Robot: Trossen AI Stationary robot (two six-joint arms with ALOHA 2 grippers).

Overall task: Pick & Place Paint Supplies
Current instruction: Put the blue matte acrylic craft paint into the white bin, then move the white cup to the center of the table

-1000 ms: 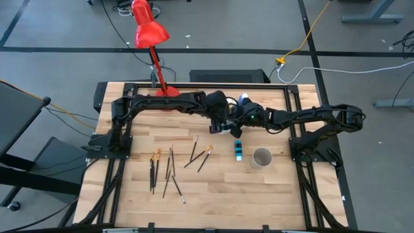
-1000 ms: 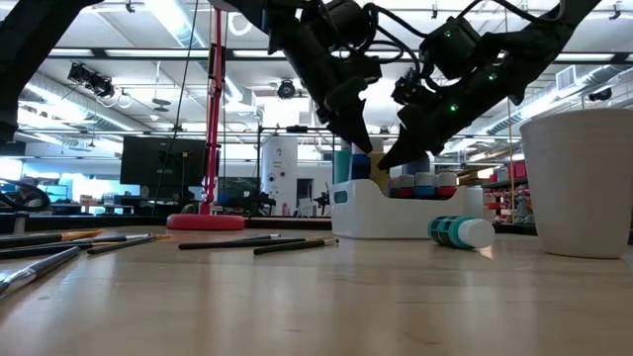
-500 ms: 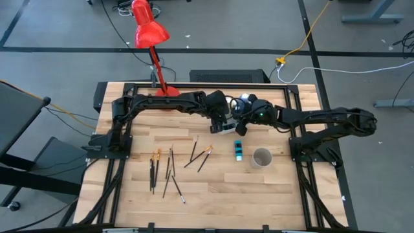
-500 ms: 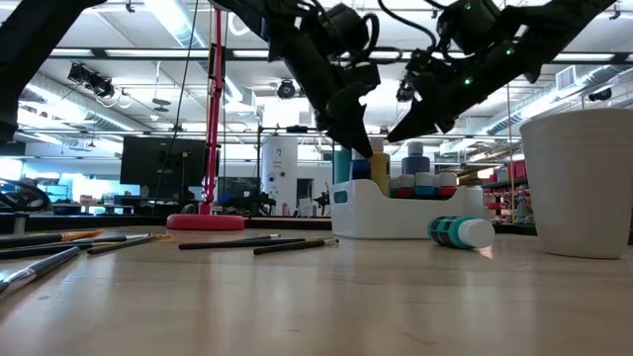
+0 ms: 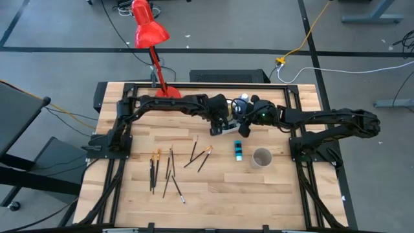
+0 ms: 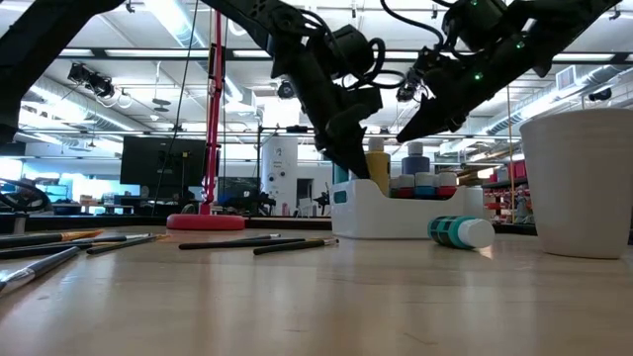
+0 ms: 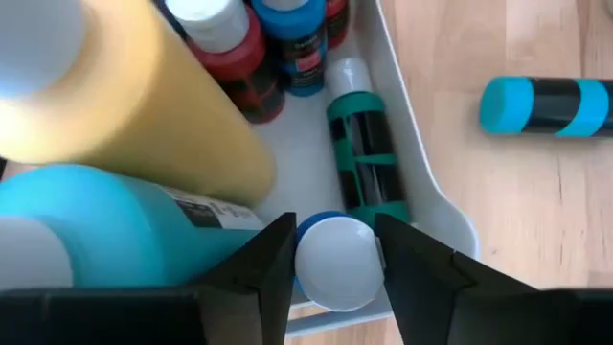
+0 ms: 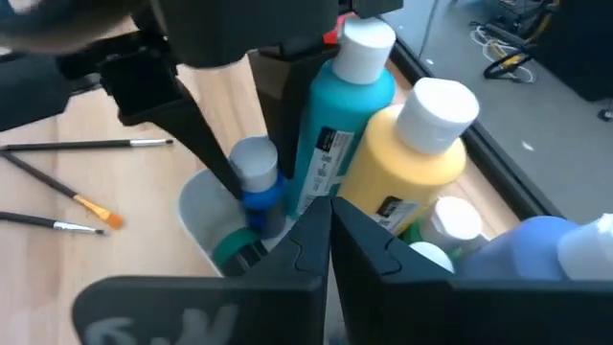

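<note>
A teal-and-black banded bottle [image 5: 239,150] lies by the white caddy [image 6: 396,213]; red lamp [image 5: 149,29].

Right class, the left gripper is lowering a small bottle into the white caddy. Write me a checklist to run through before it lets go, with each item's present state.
1. Left gripper fingers on either side of the small blue bottle: ok.
2. Bottle upright, white cap up: ok.
3. Bottle inside the white caddy walls: ok.
4. Bottle's base resting on the caddy floor: cannot tell.
5. Right gripper shut and empty, above the caddy: ok.
6. Teal bottle lying on the table, not yet in the caddy: not ok.
</note>
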